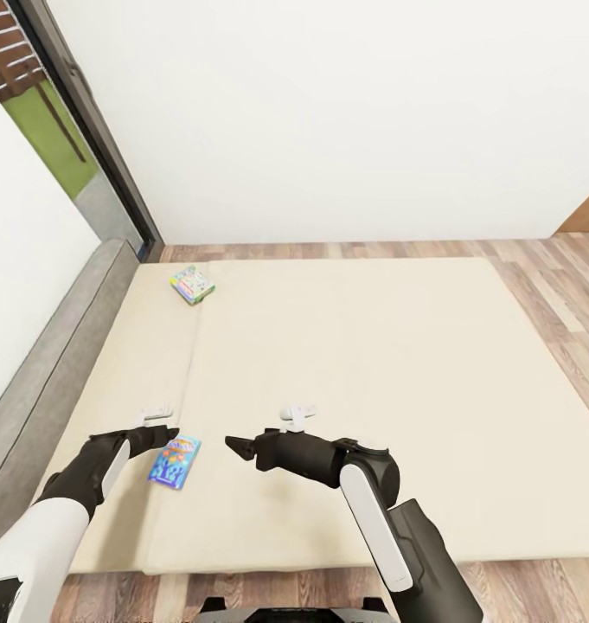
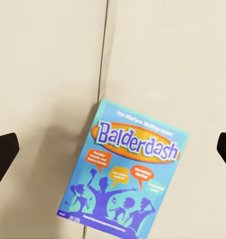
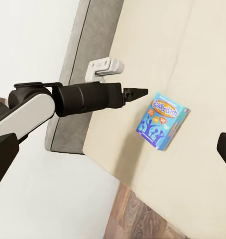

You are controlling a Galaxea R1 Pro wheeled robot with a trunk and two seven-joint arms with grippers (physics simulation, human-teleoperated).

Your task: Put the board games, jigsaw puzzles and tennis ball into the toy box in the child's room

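Observation:
A blue Balderdash board game (image 1: 175, 461) lies flat on the beige bed (image 1: 372, 363) near its front edge. My left gripper (image 1: 166, 435) hovers just above and beside the box, open. In the left wrist view the box (image 2: 124, 172) lies below the wide-spread fingertips (image 2: 4, 149). A second board game (image 1: 192, 284), pale green and white with colourful print, lies at the bed's far left. My right gripper (image 1: 237, 446) hangs open over bare mattress to the right of the blue box (image 3: 162, 120). The left gripper (image 3: 137, 93) points at the box in the right wrist view.
The grey headboard (image 1: 52, 363) runs along the bed's left side. A dark-framed window (image 1: 60, 104) stands at the far left. White wall lies behind the bed, and wood-plank floor (image 1: 553, 285) runs along its right and near sides.

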